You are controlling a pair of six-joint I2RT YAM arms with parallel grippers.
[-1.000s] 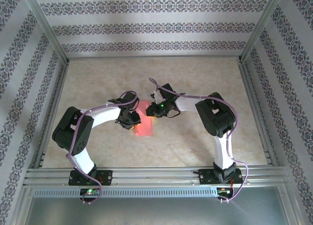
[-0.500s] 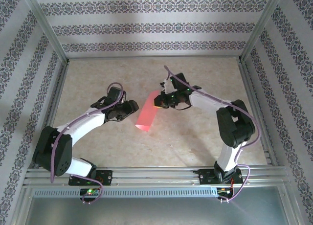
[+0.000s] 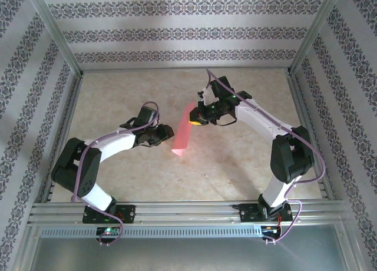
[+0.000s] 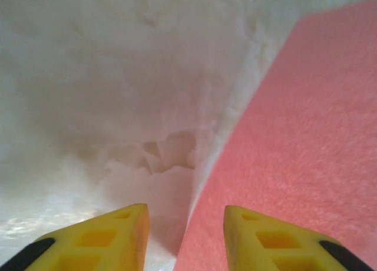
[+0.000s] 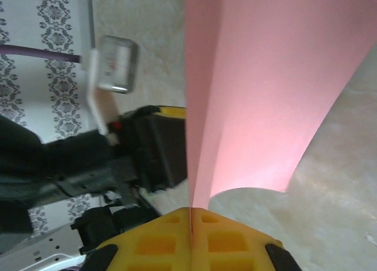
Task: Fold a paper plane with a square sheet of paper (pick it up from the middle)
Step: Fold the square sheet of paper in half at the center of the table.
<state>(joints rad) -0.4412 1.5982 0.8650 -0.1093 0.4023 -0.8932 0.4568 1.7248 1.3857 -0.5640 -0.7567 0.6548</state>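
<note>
The square sheet of paper [image 3: 183,134] is salmon pink and folded into a long strip that hangs slanting over the middle of the table. My right gripper [image 3: 194,121] is shut on its far end; in the right wrist view the yellow fingers [image 5: 191,215] pinch the crease and the paper [image 5: 253,76] fans away from them. My left gripper [image 3: 166,132] sits just left of the strip, open. In the left wrist view the paper [image 4: 306,141] covers the right side, and its edge runs down between the yellow fingertips [image 4: 185,224], apart from both pads.
The beige table top [image 3: 235,159] is bounded by metal rails [image 3: 177,211] at the front and patterned walls [image 3: 177,35] on the other sides. The left arm's wrist and camera [image 5: 118,65] lie close behind the paper in the right wrist view.
My right gripper has moved away from the bases and to the right, lifting the paper off the table. The left gripper has let go, drawn left, then come back beside the strip.
</note>
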